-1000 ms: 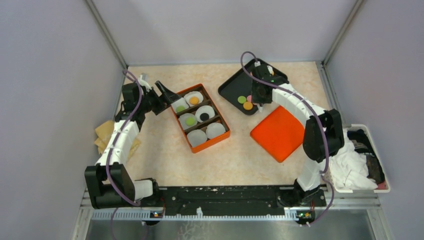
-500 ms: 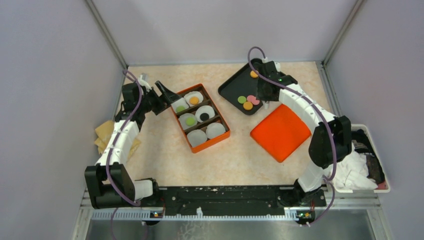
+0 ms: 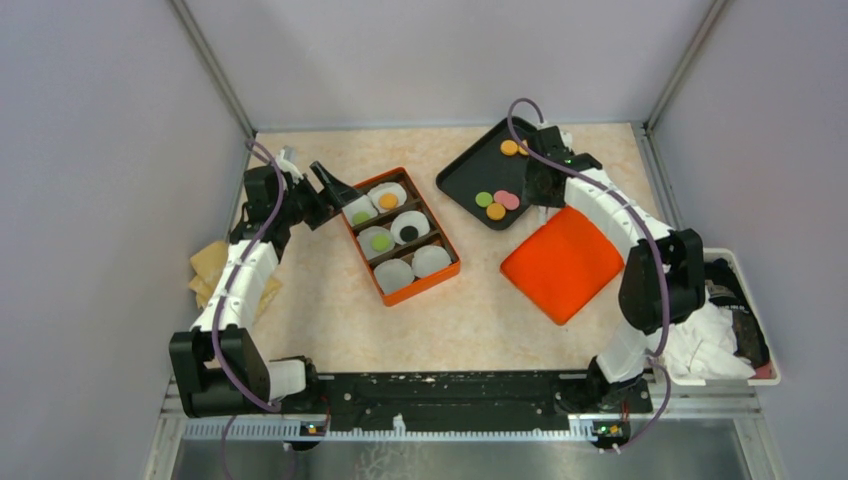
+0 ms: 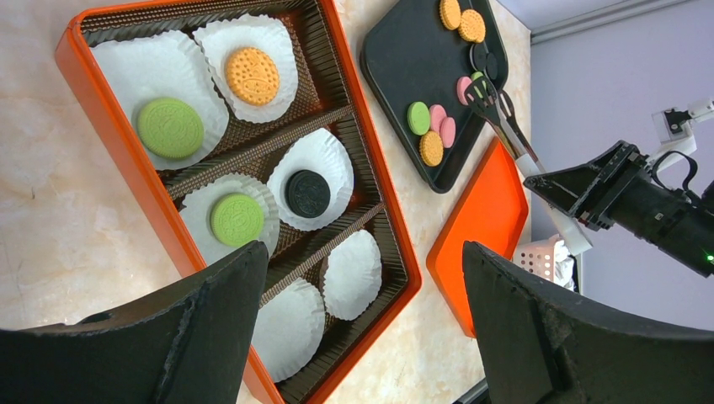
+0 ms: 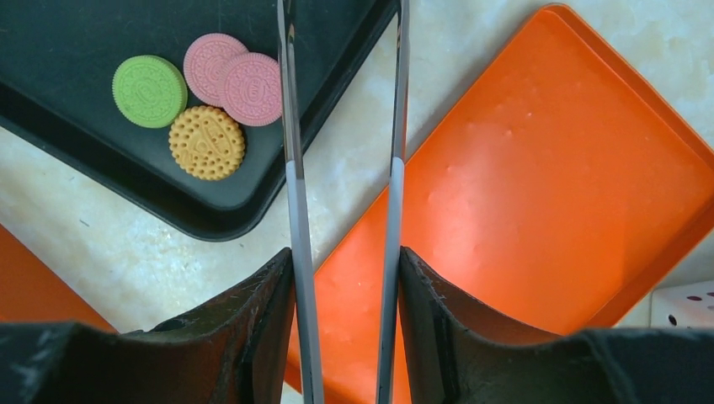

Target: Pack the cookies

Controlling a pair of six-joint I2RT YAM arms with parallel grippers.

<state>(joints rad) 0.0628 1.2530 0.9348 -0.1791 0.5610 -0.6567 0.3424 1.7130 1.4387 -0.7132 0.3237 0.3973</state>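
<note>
Picking step: the right tool [image 5: 345, 261] pinches tongs [image 5: 290, 126] by the cookies [image 5: 206, 141] on the black tray [image 5: 50, 50] at 1 o'clock, the left tool [image 4: 362, 252] is spread and empty, and I think the tongs must next nip one for the box [image 4: 156, 202].

Right arm drawing back off the black tray

The right gripper [image 3: 543, 183], pinching the tongs [image 5: 290, 126], is sliding away toward the right-hand edge of the black tray [image 3: 463, 178]. As it goes, the pink cookies [image 3: 508, 200] it was covering are coming out from under it. An orange cookie [image 3: 510, 148] at the tray's far edge is showing now too, and the arm's elbow is swinging outward to the right.
</note>
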